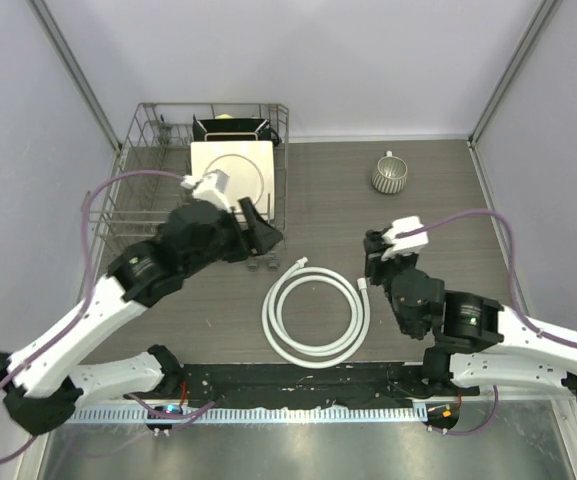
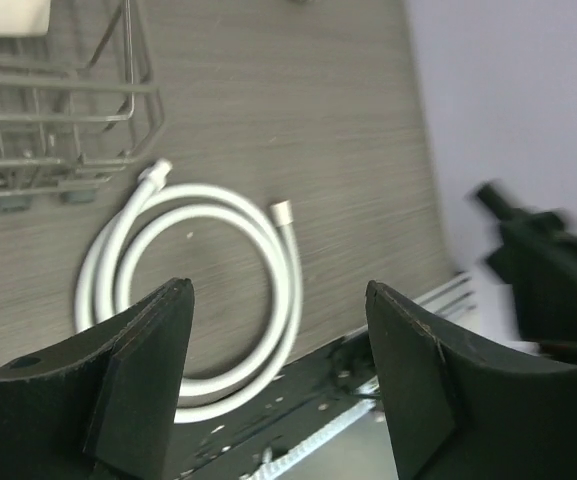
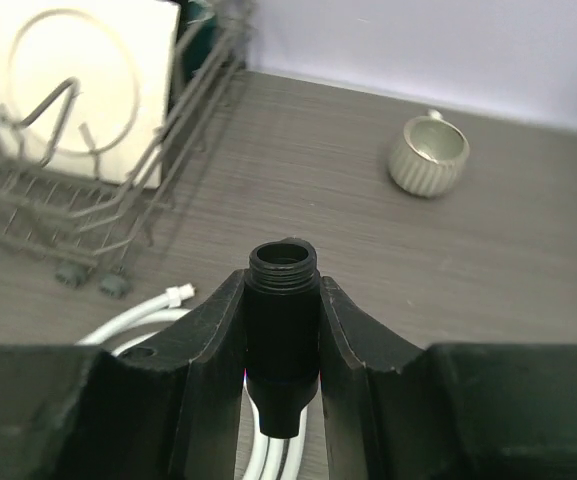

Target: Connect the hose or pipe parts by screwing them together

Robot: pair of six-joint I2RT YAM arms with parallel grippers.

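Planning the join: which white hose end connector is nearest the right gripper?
The white connector right of the white coil; the other connector lies beside the wire dish rack.

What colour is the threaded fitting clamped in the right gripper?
Black; the threaded fitting shows best in the right wrist view.

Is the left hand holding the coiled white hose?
No, the left hand is open and empty; the coiled white flexible hose lies on the grey table.
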